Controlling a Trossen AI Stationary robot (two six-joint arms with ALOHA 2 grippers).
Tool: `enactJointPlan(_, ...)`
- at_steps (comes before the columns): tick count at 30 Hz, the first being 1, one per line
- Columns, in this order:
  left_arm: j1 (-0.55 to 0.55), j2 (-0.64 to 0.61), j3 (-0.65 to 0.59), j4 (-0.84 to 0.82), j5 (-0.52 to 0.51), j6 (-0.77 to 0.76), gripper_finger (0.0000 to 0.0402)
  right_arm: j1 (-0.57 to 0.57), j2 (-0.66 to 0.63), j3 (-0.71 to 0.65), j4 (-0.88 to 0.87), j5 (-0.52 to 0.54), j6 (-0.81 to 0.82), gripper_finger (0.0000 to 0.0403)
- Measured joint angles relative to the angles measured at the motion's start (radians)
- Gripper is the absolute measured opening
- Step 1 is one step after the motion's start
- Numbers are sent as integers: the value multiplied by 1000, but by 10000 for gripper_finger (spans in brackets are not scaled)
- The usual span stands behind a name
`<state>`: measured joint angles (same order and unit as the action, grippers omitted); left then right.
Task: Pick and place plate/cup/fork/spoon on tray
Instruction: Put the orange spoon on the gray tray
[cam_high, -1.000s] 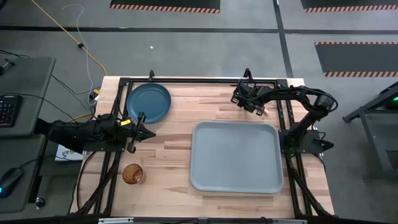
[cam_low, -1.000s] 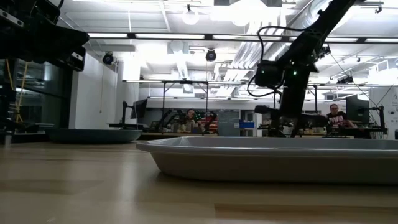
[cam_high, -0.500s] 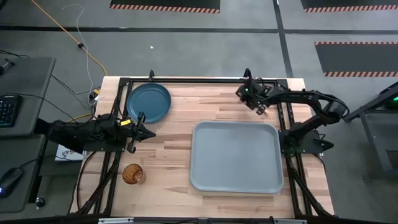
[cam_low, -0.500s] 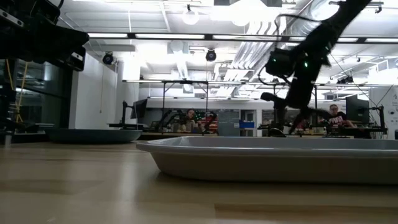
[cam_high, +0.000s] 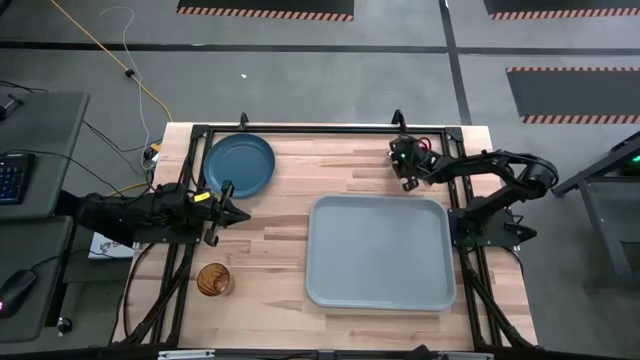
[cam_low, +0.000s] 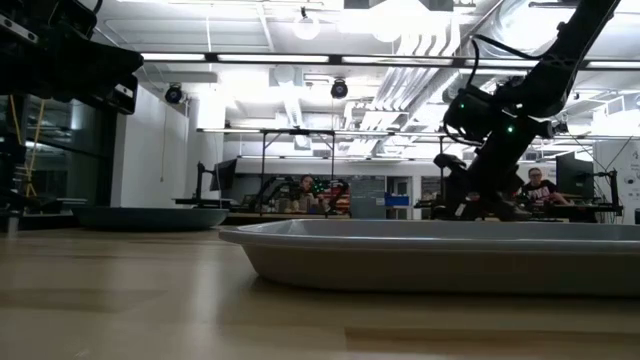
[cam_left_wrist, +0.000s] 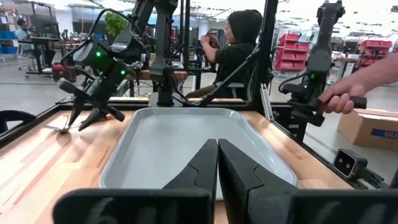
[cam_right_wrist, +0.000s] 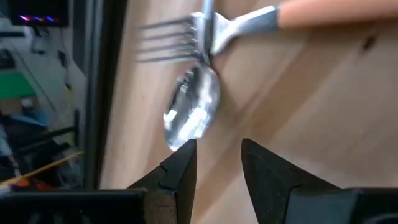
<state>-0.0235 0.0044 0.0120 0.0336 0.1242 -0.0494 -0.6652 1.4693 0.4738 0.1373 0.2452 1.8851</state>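
The fork (cam_right_wrist: 249, 25), with silver tines and an orange handle, and the spoon (cam_right_wrist: 191, 109) lie crossed on the wood at the table's far right. The spoon's handle lies over the fork's neck. My right gripper (cam_right_wrist: 217, 149) (cam_high: 406, 172) is open and slants down, just short of the spoon's bowl. It also shows in the left wrist view (cam_left_wrist: 84, 115). My left gripper (cam_high: 238, 213) (cam_left_wrist: 217, 163) waits shut at the left, near the teal plate (cam_high: 238, 165). The amber cup (cam_high: 213, 280) stands near the front left. The grey-blue tray (cam_high: 378, 252) lies right of centre.
The dark frame rails (cam_high: 320, 130) run along the far and side edges, close behind the fork and spoon. Beyond the table, a person's hand (cam_left_wrist: 341, 96) grips a handle and another person (cam_left_wrist: 239, 43) sits. Bare wood lies between plate and tray.
My right gripper has shifted a little toward the table's far edge and risen slightly, tipping so its fingers slant down by the fork and spoon. My left arm and the dishes have stayed put.
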Motion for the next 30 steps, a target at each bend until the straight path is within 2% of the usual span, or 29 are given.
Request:
enactJointPlan(6,0,0,0,0,0,0,3,-18,0,1,26,39,27,117)
enactJointPlan(17,0,0,0,0,0,0,3,-21,76,2,93,-10,56,117)
enactJointPlan(30,0,0,0,0,0,0,3,-22,90,2,107,55,79,117)
